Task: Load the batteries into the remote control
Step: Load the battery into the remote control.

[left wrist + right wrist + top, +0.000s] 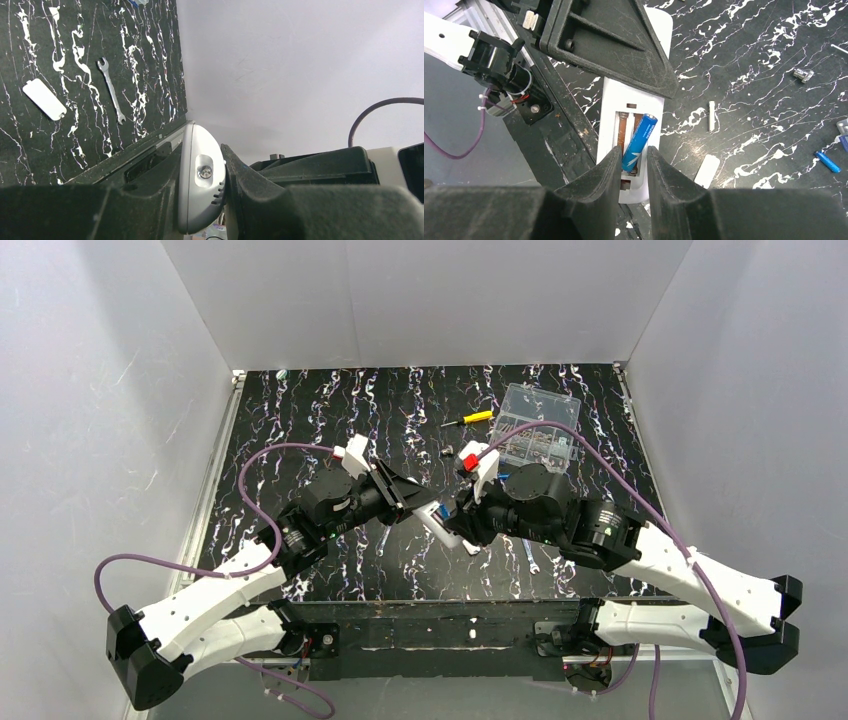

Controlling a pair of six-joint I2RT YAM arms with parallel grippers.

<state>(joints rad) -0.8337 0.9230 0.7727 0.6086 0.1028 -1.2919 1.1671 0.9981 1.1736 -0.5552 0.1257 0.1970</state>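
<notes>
- Jaws of your left gripper (200,172) are pressed onto the remote control (197,200), one finger on each broad face, so the handset is pinched between them.
- From the left wrist you see the remote end-on, its rounded end towards the camera.
- From above, the remote (452,532) sits at mid-table between your two arms. Its long axis slants from the left gripper (408,496) down towards the near right.
- From the right wrist, the remote (634,97) runs straight away from that camera. Its far end is under the left finger, and its open battery bay faces the lens.
- Your right gripper (633,156) has its jaws drawn in on the near end of a blue battery (640,142).
- That battery lies over the bay, its long axis nearly along the remote's. Its far end slants a little to the right.
- On the dark table (749,45) to the right of the remote lie a white cover (707,171) and, further right, a second battery (827,161).
- You can see a wrench (111,90) lying flat on the table near the cover.
</notes>
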